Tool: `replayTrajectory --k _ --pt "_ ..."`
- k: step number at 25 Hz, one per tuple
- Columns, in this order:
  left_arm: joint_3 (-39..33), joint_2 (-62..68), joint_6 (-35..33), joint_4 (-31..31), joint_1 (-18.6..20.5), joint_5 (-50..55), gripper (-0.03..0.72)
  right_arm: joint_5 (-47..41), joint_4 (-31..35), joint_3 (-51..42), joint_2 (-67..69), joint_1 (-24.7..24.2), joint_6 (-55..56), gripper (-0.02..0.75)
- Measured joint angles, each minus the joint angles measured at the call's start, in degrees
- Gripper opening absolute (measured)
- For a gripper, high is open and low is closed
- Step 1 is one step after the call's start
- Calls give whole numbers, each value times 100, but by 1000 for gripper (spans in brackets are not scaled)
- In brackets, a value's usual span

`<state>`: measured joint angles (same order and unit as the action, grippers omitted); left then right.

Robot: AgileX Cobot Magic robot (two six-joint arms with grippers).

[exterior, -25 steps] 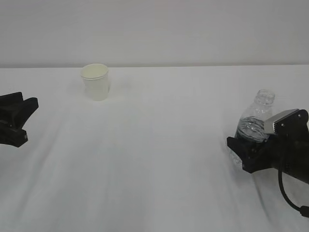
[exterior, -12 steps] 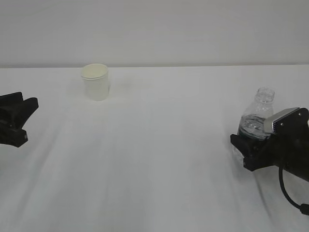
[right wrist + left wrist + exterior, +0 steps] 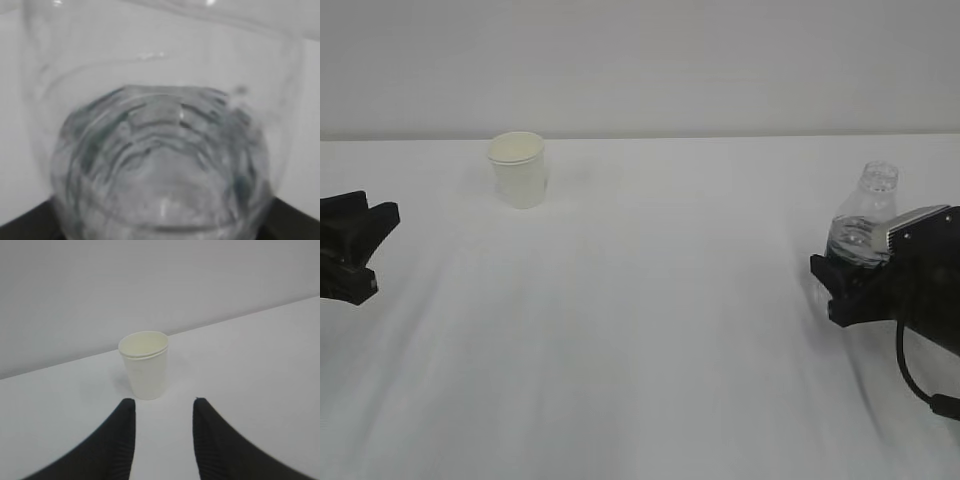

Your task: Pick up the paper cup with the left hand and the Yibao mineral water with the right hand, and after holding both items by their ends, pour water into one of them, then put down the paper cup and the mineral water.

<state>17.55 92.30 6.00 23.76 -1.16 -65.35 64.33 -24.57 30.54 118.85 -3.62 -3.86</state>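
Hiding bottle base: right tool.

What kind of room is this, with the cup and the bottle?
Probably a robot test bench, not a kitchen. A plain white table stands against a bare wall, with just a paper cup and a water bottle on show. Black robot tools reach in from the left and right.

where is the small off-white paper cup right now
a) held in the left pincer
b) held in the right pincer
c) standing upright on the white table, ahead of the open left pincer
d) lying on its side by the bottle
c: the small off-white paper cup stands upright on the white table, untouched, ahead of the black left pincer, whose fingers are spread with nothing between them.
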Motion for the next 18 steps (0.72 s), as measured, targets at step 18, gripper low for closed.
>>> replayTrajectory --k 18 --pt "0 44 0 -92 0 -10 276 -5 268 77 0 0 161 452"
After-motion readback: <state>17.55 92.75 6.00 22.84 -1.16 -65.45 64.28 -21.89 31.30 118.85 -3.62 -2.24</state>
